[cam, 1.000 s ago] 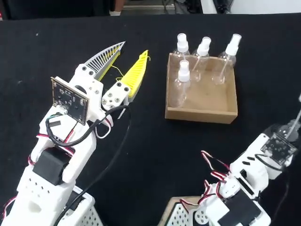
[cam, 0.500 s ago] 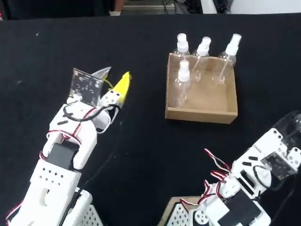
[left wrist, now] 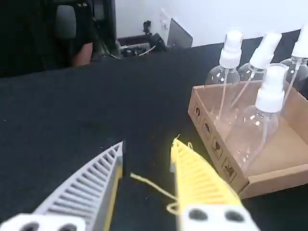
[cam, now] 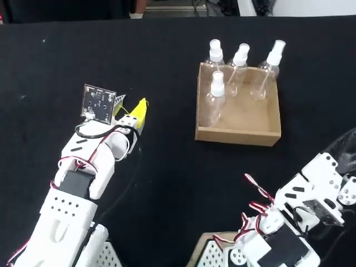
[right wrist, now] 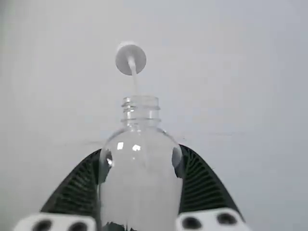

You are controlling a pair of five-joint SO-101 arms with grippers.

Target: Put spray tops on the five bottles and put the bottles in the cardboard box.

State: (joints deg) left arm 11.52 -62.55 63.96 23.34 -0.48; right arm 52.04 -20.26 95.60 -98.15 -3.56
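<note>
Bottles (cam: 210, 105), four of them, stand upright in the box (cam: 238, 135), each with a white spray top (cam: 217, 82) on. Three are lined along the far wall. The fourth stands nearer, beside the wall that faces the left arm (cam: 83, 183). The box sits on the black table (cam: 167, 44), at the far right of the middle.

The left pincer (left wrist: 147, 144) is spread apart and holds nothing. Its grey finger (left wrist: 91, 187) and yellow finger (left wrist: 197, 183) have bare table between them, and a thin yellow thread trails across the gap. It points toward the far side of the table and is near the box but not touching it, with the yellow finger on the box's side.

The right pincer (right wrist: 140, 154) is clamped on the fifth bottle (right wrist: 138, 183), one black finger (right wrist: 77, 192) pressing each side of its shoulder. This bottle is clear and its threaded neck is open. Its loose top (right wrist: 130, 58) is not seated: the white head stands clear above the neck, and only the thin tube runs down into the mouth. In the high view the right arm (cam: 308, 192) is at the near right edge of the table, well apart from the box.
</note>
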